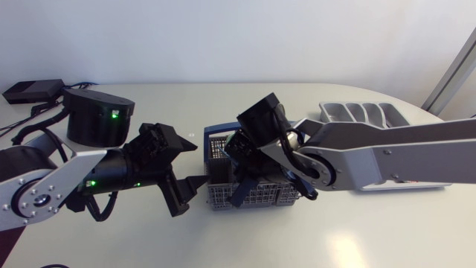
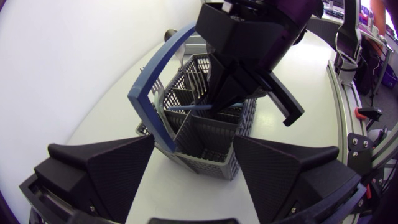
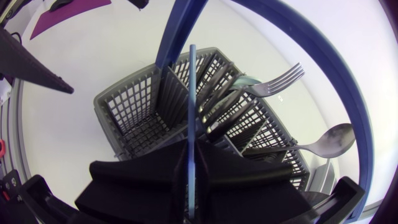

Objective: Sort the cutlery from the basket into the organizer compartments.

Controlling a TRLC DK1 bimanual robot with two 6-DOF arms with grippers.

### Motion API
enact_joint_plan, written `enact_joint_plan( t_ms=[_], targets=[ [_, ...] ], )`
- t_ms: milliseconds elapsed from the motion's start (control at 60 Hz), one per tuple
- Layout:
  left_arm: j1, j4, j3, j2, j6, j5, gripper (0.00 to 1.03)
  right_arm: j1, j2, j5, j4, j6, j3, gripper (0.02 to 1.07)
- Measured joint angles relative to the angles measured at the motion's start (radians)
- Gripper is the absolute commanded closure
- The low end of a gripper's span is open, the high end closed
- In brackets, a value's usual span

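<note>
I am watching the grey basket (image 1: 260, 199) standing near the middle of the surface (image 1: 312, 238), with its blue carrying handle (image 2: 148, 84) arching over the compartments. My right arm (image 1: 387, 152) is extending across from its own side and hanging over the basket. The right jaws are pinching a thin blue piece of cutlery (image 3: 191, 93), standing narrow, with both fingers pressing on it from two sides. In the right wrist view that piece is running edge-on from the jaws out over the basket's dividers. In the left wrist view it is lying tilted across the top of the compartments. I cannot tell what kind of utensil it is.

A metal fork (image 3: 277, 81) and a metal spoon (image 3: 329, 142) are sticking out of compartments to one side of the blue piece, heads out, close under the handle's arch.

My left arm (image 1: 67, 179) is sitting just beside the basket, and the left jaws are standing wide with nothing in them — the basket is ahead of them, in line with the gap and touching neither finger. The grey organizer (image 1: 364, 113) is lying apart from the basket, behind my right arm, which is hiding part of it.
</note>
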Motion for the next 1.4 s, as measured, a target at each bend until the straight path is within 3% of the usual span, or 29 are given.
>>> enact_joint_plan(
  t_ms=[517, 833, 1167, 1400],
  targets=[
    [-0.028, -0.003, 0.000, 0.000, 0.000, -0.004, 0.16, 0.059, -0.201, -0.003, -0.012, -0.045, -0.131, 1.01],
    [-0.110, -0.108, 0.001, -0.055, -0.001, 0.011, 0.16, 0.065, -0.304, -0.007, -0.013, -0.045, -0.159, 1.01],
    [-0.138, -0.171, 0.003, -0.086, -0.001, 0.038, 0.16, 0.072, -0.422, -0.015, -0.023, -0.045, -0.177, 1.01],
    [-0.138, -0.179, 0.009, -0.094, -0.002, 0.048, 0.16, 0.070, -0.529, -0.076, -0.062, -0.040, -0.177, 1.01]
  ],
)
